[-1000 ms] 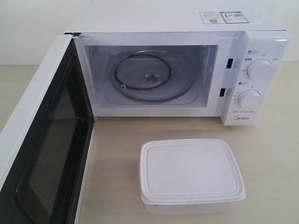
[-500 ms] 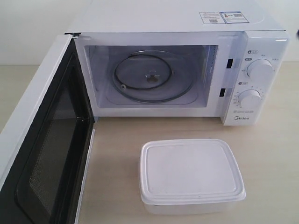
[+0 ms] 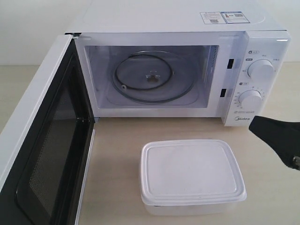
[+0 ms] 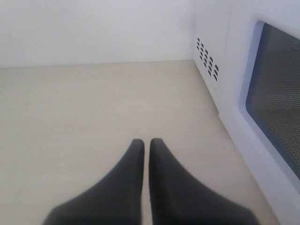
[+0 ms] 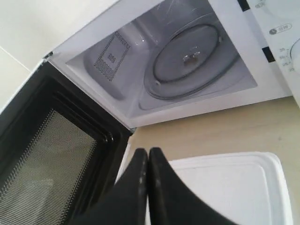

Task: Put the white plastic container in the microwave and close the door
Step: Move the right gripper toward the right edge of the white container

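The white plastic container (image 3: 192,173) sits lidded on the table in front of the microwave (image 3: 154,16), whose cavity shows the glass turntable (image 3: 150,77). The door (image 3: 42,140) stands wide open to the left. My right gripper (image 3: 255,127) reaches in from the right edge, to the right of the container and apart from it. In the right wrist view that gripper (image 5: 148,152) is shut on nothing, above the container (image 5: 234,187). My left gripper (image 4: 146,143) is shut and empty over bare table, beside the door's outer face (image 4: 276,93).
Two round dials (image 3: 261,69) (image 3: 250,99) sit on the microwave's right panel. Wooden table (image 3: 117,154) stretches between the door and the container. Vent holes (image 4: 206,58) mark the microwave's side wall beyond the door.
My right gripper has come into the exterior view from the right edge; it was out of sight before. The container, microwave and door have not moved.
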